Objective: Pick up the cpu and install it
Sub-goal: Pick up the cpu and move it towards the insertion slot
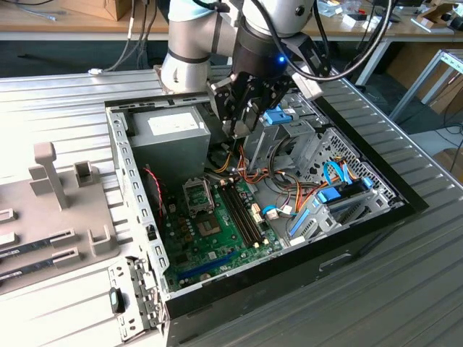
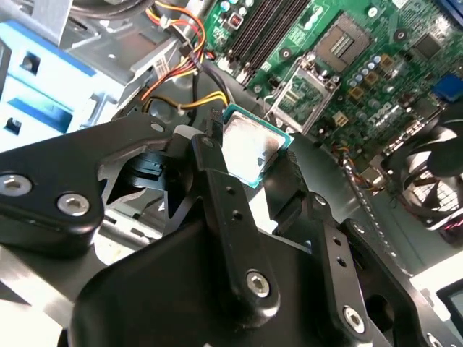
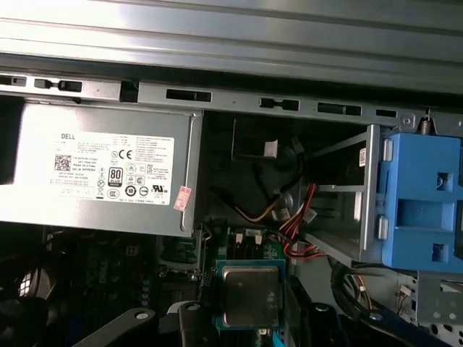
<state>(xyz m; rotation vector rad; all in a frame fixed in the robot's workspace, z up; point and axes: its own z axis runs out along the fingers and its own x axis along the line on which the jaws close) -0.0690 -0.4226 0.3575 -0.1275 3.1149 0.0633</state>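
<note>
Closest to the wrist cameras, the black gripper (image 2: 253, 173) is clamped on the cpu (image 2: 249, 144), one finger (image 2: 210, 163) against one edge and another against the opposite edge, so the chip hangs in the air above the open computer case (image 1: 362, 217) and is not seated on the board. It is a small flat square with a dull silvery top plate and a thin green rim; in the first wrist view the cpu (image 3: 251, 293) faces the camera flat, while the second wrist view shows it tilted, with one corner pointing toward the board. Just beyond it, a bundle of orange, yellow and red cables (image 2: 181, 79) crosses the space between the chip and the green motherboard (image 2: 376, 79). On the board lie the metal-framed socket (image 2: 307, 92), the black memory slots (image 2: 271, 29) beside it and, nearer the case wall, a round fan (image 2: 430, 173). The first wrist view looks the other way, to the grey power supply (image 3: 101, 170) with its white label and a blue drive bracket (image 3: 423, 210). The exterior view gives the whole layout: the gripper (image 1: 242, 123) sits over the gap between power supply (image 1: 170, 130) and drive cage, well above the socket (image 1: 199, 194). The case rests on a ribbed metal table (image 1: 405, 289), and a grey fixture (image 1: 51, 173) stands at the exterior view's left.
</note>
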